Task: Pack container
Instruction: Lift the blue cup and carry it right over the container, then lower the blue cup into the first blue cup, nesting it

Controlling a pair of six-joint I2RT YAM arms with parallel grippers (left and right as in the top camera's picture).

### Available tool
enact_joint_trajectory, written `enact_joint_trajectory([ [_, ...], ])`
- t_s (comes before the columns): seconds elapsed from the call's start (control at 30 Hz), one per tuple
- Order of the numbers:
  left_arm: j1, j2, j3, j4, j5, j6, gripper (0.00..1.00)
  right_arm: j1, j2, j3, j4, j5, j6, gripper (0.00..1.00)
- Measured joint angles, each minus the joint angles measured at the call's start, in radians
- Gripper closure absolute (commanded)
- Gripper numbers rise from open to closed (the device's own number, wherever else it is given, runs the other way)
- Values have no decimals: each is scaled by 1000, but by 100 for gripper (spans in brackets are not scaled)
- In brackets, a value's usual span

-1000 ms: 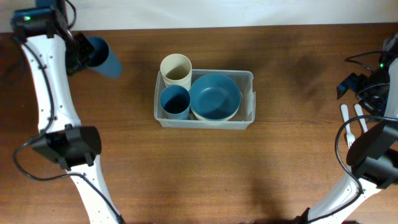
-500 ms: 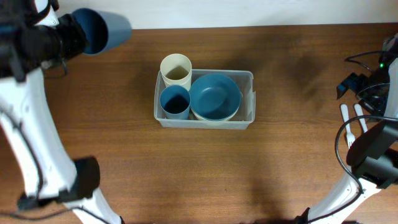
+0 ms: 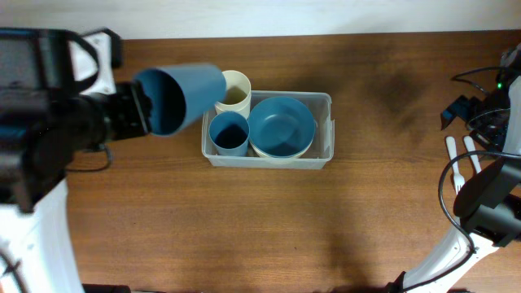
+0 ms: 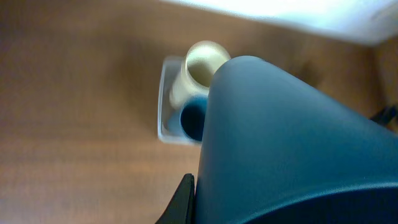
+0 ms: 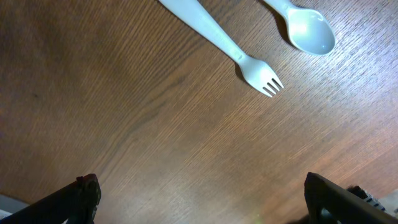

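Blue cup (image 3: 177,98) sideways in left gripper (image 3: 130,114) grasp, near container (image 3: 326,130); right gripper (image 5: 202,205) fingers wide over fork (image 5: 249,62), spoon (image 5: 308,28).

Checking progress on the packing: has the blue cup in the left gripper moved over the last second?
Yes. In the overhead view, the blue cup has travelled right toward the unmoved container and now overlaps the cream cup.
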Motion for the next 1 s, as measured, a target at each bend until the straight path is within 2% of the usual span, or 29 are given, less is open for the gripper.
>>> enact_joint_trajectory([
  [0.2, -58, 5, -162, 1, 0, 6, 98, 0, 0, 0, 0, 0, 0, 1],
  [0.4, -106, 30, -243, 2, -18, 7, 99, 0, 0, 0, 0, 0, 0, 1],
  [1.0, -117, 210, -266, 59, -95, 6, 98, 0, 0, 0, 0, 0, 0, 1],
])
